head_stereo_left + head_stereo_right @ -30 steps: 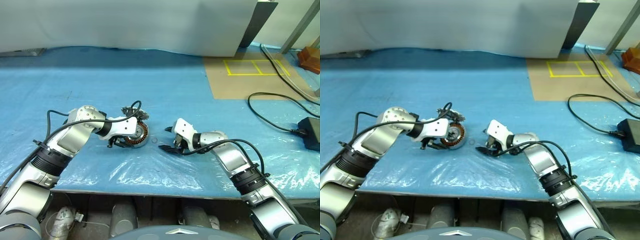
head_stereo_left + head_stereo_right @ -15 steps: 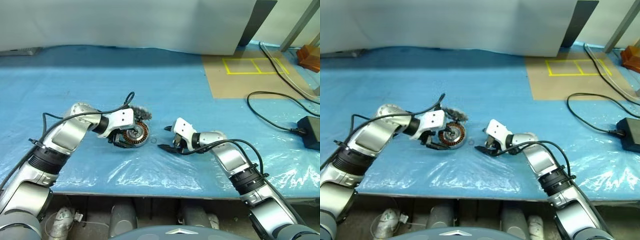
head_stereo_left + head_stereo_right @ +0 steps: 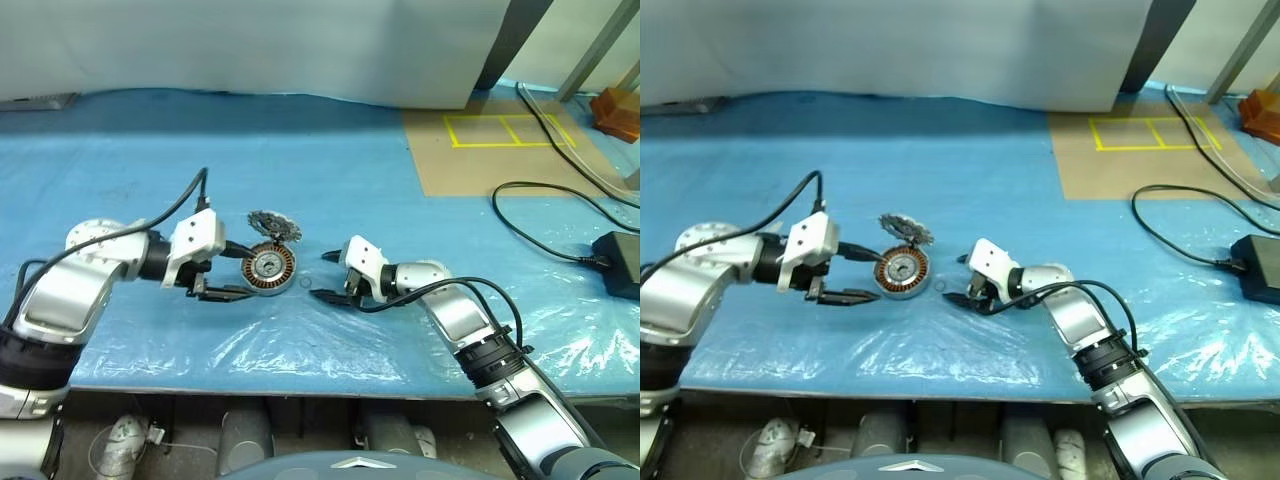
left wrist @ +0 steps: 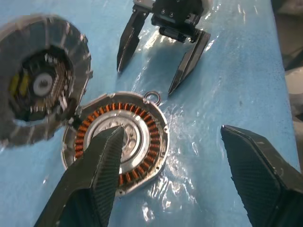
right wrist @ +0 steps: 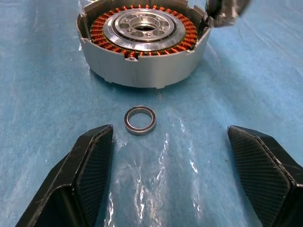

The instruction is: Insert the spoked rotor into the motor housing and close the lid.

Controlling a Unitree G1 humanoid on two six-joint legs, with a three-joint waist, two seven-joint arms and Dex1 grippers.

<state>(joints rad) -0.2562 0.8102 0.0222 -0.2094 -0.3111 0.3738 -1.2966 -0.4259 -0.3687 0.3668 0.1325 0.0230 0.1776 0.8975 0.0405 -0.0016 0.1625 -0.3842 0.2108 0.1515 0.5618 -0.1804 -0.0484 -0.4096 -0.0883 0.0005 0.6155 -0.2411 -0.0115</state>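
1. We see a blue plastic sheet [image 3: 330, 190] covering the table, with a brown cardboard panel [image 3: 500, 155] marked in yellow tape at its far right and a black cable [image 3: 560, 215] trailing beside it
2. Our left gripper [image 3: 222, 282] sits just left of the motor housing, its two black fingers spread apart and holding nothing; in the left wrist view one finger [image 4: 94, 175] overlaps the housing, though we cannot tell whether it touches
3. Our right gripper [image 3: 330, 276] faces the housing from the right, near but apart from it, fingers spread wide and empty
4. The motor housing [image 3: 269, 268] rests on the sheet between the two grippers, open side up; inside we see a ring of copper-orange windings [image 5: 142, 30] around a silvery central hub [image 5: 143, 22]
5. The open lid stands just behind the housing, and in the left wrist view its toothed rim sits right against the housing's edge
6. A small metal ring [image 5: 140, 120] lies flat on the sheet between the housing and the right gripper, close to the housing wall
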